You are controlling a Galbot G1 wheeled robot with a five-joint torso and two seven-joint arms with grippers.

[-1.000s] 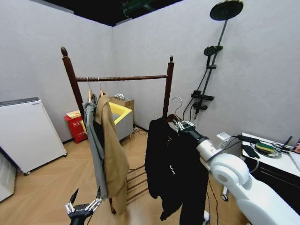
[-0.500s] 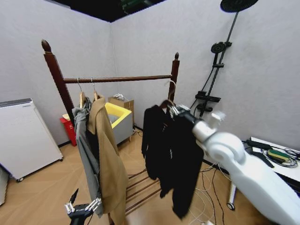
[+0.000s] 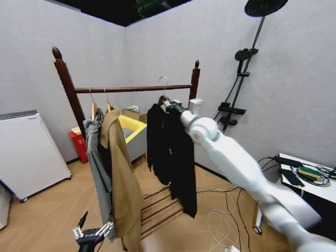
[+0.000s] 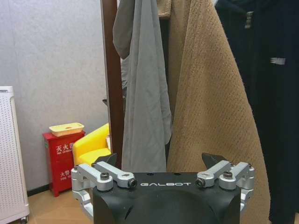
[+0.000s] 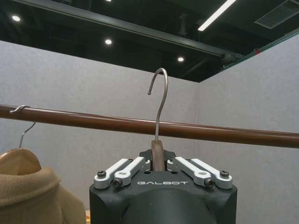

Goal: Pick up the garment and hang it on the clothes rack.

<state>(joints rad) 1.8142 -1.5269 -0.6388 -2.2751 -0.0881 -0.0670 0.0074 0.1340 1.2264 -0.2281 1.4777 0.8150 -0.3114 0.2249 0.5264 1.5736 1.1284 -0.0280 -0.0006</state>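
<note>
Right gripper (image 3: 169,104) clamps garment (image 3: 169,149) hanger beside clothes rack (image 3: 131,88) bar.

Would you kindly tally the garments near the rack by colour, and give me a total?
Black: 1, the garment held by the right gripper at its hanger, hook not yet on the clothes rack
Grey: 1, the hooded jacket hanging on the bar
Tan: 1, the long coat hanging beside it
Total: 3

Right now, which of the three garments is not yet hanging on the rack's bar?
The black garment: the right gripper holds its hanger with the hook beside the bar, not over it. The grey jacket and tan coat already hang.
</note>
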